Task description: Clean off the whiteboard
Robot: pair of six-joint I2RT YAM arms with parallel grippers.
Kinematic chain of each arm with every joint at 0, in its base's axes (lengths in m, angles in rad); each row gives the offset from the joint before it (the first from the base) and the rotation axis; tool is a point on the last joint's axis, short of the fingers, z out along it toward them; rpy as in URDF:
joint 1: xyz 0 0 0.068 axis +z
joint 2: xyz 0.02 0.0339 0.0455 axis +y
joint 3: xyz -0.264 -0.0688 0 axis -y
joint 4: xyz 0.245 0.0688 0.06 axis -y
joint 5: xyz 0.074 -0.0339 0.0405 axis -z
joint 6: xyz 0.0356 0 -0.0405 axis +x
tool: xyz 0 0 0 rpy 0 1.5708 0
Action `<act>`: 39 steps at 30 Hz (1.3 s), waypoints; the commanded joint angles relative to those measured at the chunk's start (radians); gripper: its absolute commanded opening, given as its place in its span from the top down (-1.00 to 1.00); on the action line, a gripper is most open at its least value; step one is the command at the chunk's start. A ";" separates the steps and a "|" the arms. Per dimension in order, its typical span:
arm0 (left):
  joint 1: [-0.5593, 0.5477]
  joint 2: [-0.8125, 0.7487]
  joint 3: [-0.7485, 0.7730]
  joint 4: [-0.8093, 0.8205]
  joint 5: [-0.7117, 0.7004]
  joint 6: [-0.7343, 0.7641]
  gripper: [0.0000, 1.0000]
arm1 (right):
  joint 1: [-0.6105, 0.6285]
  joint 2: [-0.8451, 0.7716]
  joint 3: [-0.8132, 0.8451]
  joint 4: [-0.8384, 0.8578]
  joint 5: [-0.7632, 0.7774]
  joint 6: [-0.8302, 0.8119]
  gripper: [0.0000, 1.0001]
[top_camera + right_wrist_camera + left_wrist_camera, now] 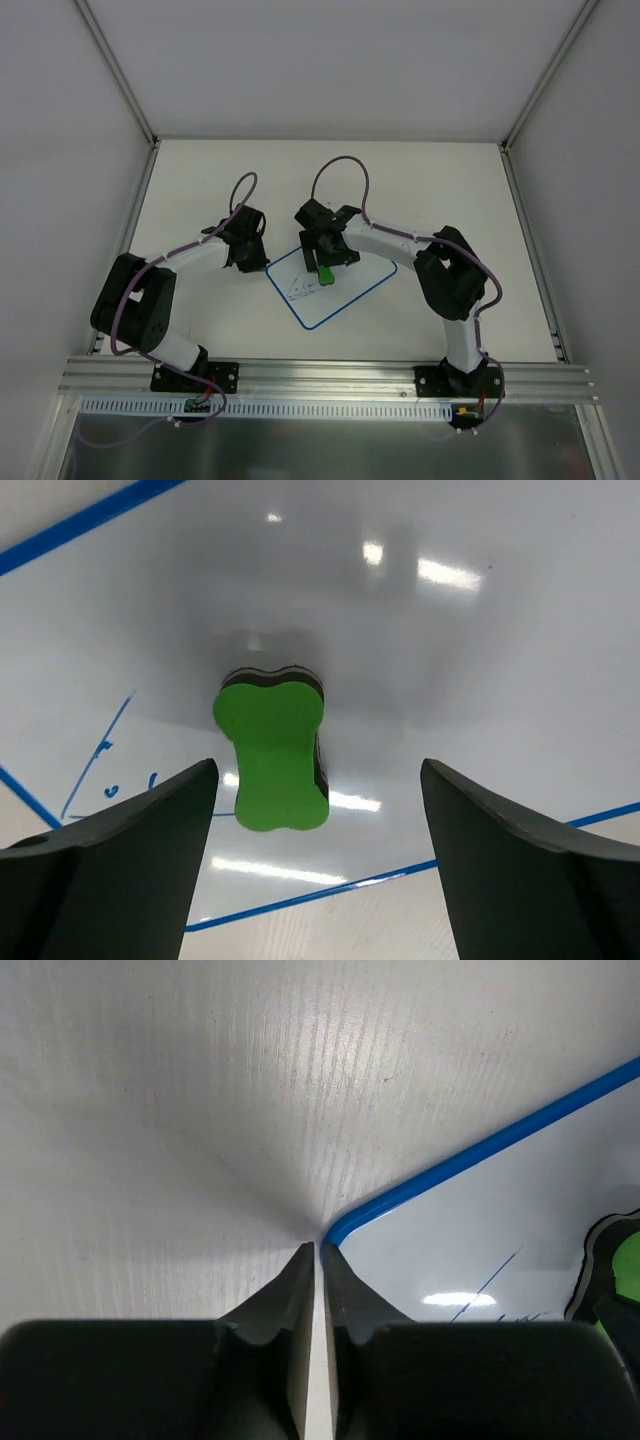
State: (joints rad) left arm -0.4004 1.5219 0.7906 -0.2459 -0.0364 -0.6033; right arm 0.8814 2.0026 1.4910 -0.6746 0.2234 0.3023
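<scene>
- The white surface (430, 190) carries everything, walled in by pale panels on three sides.
- The left arm (135, 300) and the right arm (450, 275) both reach inward toward the middle of the surface.
- The whiteboard (350, 290) – white, with a thin blue rim and rounded corners – lies flat on the surface between the two arms. It is turned at an angle, with one corner pointing to the near edge.
- The right claw (325, 255) hangs over the far part of the board. It is released, with its fingers spread wide and grasping nothing.
- The left claw (319, 1260) is clenched, its fingertips pressed together with nothing between them. The tips sit right at the board's left rounded corner.
- A green eraser (272, 750) with a dark underlayer rests on the board between the right claw's fingers – apart from both.
- Thin blue scribbles (100, 752) mark the board's left part, beside the eraser. They are lines and small marks, with no word that can be read.
</scene>
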 commanded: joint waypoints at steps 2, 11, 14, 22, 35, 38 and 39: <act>-0.009 -0.058 0.045 -0.052 -0.042 0.051 0.52 | -0.010 -0.146 0.020 0.001 0.037 -0.051 -0.76; -0.021 -0.163 0.122 -0.138 -0.050 0.040 -0.89 | -0.327 -0.312 -0.274 0.167 -0.137 -0.209 -0.54; -0.054 -0.177 0.140 -0.151 -0.045 0.019 -0.96 | -0.413 -0.323 -0.327 0.193 -0.163 -0.255 -0.37; -0.192 -0.091 0.216 -0.167 -0.076 -0.053 -0.96 | -0.503 -0.288 -0.417 0.248 -0.257 -0.269 -0.01; -0.351 0.168 0.366 -0.179 -0.135 -0.108 -0.82 | -0.529 -0.277 -0.474 0.279 -0.269 -0.262 0.39; -0.365 0.214 0.387 -0.181 -0.138 -0.127 -0.76 | -0.527 -0.283 -0.480 0.280 -0.268 -0.262 0.55; -0.370 0.225 0.400 -0.181 -0.143 -0.128 -0.73 | -0.529 -0.284 -0.480 0.280 -0.265 -0.262 0.59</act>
State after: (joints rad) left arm -0.7544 1.7271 1.1385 -0.4076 -0.1410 -0.6956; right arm 0.3580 1.7237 1.0309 -0.4046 -0.0441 0.0463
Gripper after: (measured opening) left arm 0.873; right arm 0.230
